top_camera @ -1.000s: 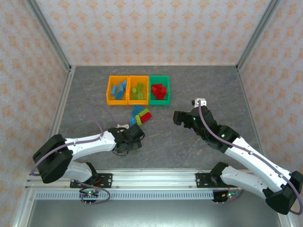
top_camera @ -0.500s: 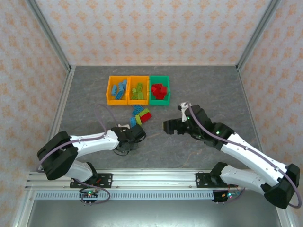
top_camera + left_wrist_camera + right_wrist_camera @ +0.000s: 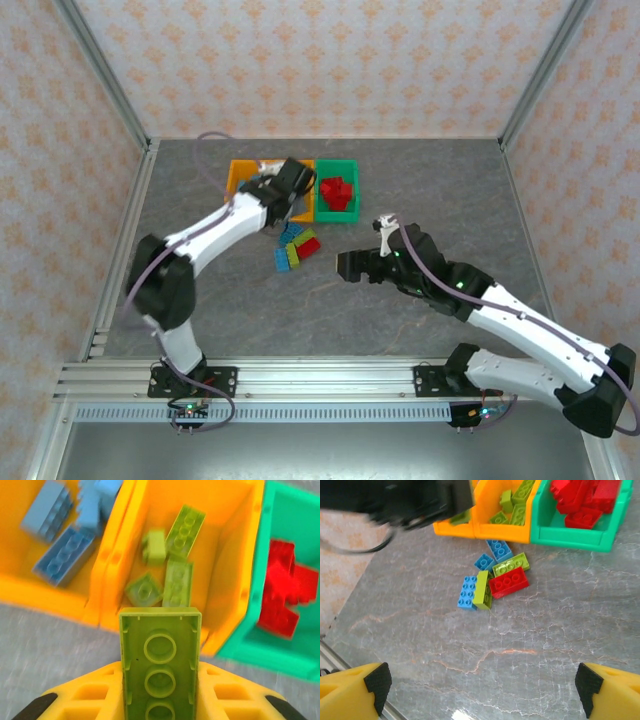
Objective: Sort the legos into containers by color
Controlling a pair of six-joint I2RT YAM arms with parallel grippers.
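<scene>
lime green brick (image 3: 160, 665): pinched in the left jaws, hollow underside facing the wrist camera, hanging over the near wall of the middle orange bin (image 3: 250, 555).
middle orange bin: holds a handful of lime bricks (image 3: 175, 565), so the colour matches.
neighbours: the left orange bin (image 3: 20, 587) has blue bricks (image 3: 62, 555); the green bin (image 3: 250, 652) has red bricks (image 3: 287, 587).
loose pile (image 3: 492, 577): blue, lime and red bricks bunched on the table (image 3: 545, 630), just in front of the bins.
right jaws: spread wide, holding nothing, hovering above the table near the pile.
step in hand: dropping off a lime brick, i'd say, with a few bricks unsorted.
next move: carry the brick a touch further over the bin's middle, then let the left jaws part. released this close to the front wall, it might catch the rim and tumble back onto the table.
</scene>
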